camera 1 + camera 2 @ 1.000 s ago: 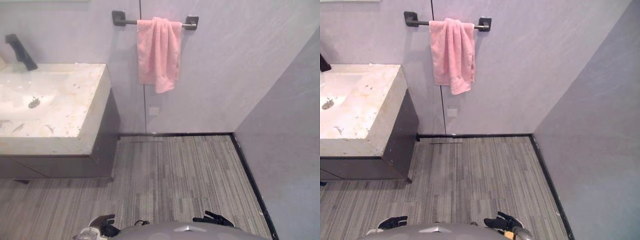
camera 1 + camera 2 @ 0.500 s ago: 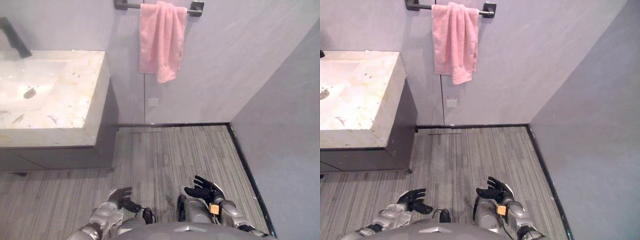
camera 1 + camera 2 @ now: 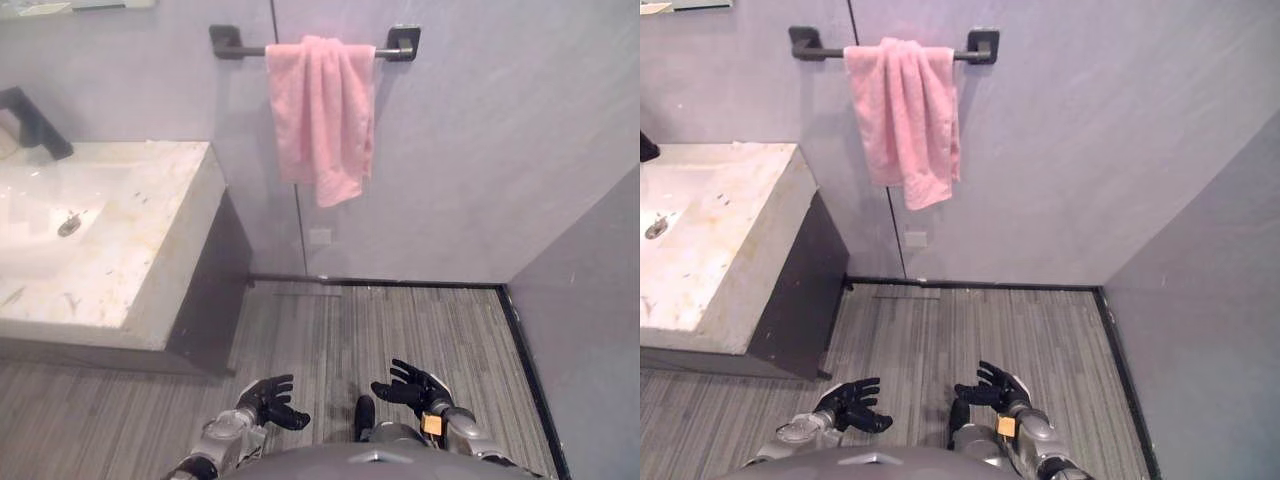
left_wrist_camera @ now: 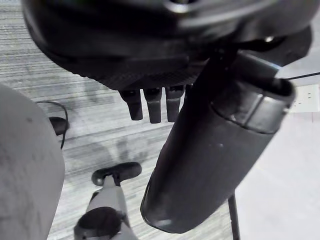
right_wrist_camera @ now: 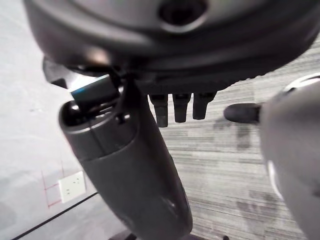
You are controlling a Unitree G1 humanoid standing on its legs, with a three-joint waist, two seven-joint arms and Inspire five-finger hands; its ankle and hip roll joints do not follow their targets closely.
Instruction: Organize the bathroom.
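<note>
A pink towel (image 3: 320, 115) hangs bunched over a dark wall rail (image 3: 240, 49), above the floor and right of the basin. Low in the eye views both hands hover over the striped floor, far below the towel. My left hand (image 3: 268, 402) has its fingers spread and holds nothing; its fingers (image 4: 152, 104) point at the floor in the left wrist view. My right hand (image 3: 411, 385) is also open and empty, with its fingers (image 5: 181, 107) straight in the right wrist view.
A pale stone basin counter (image 3: 110, 245) on a dark cabinet (image 3: 213, 290) stands at the left, with a black tap (image 3: 32, 118) at its back. A grey wall (image 3: 590, 330) closes the right side. A wall socket (image 3: 320, 237) sits below the towel.
The camera has tilted, shifting the whole scene. Both hands, hardly showing a second ago, have risen into view over the floor and stay open.
</note>
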